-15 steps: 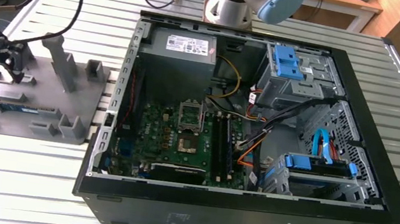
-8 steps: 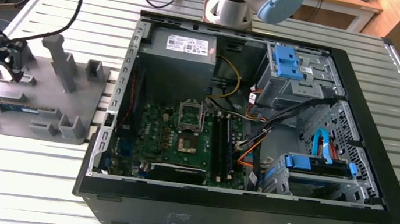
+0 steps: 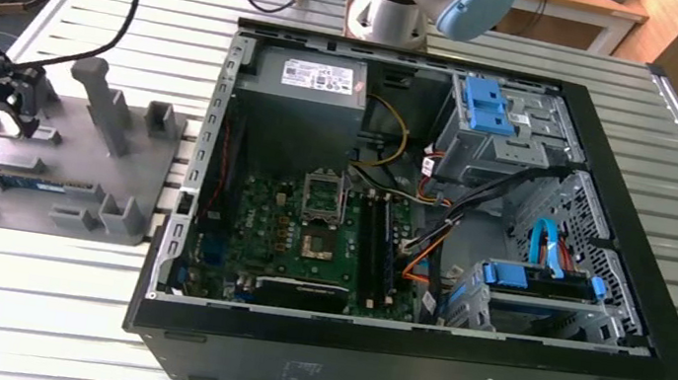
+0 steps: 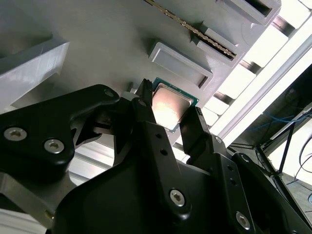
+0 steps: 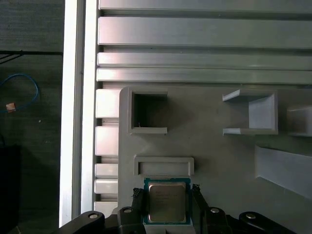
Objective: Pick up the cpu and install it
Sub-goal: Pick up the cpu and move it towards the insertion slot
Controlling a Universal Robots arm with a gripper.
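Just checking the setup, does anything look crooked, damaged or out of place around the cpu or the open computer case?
Nothing stands out. The cpu sits square on the grey fixture plate, with the tool right at it. The computer case lies open, cables inside, nothing visibly spilled or broken.

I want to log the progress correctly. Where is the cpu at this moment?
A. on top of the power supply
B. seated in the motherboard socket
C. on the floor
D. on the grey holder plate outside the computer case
D: in the first wrist view the cpu lies on the grey holder plate, with the gripper right at it.
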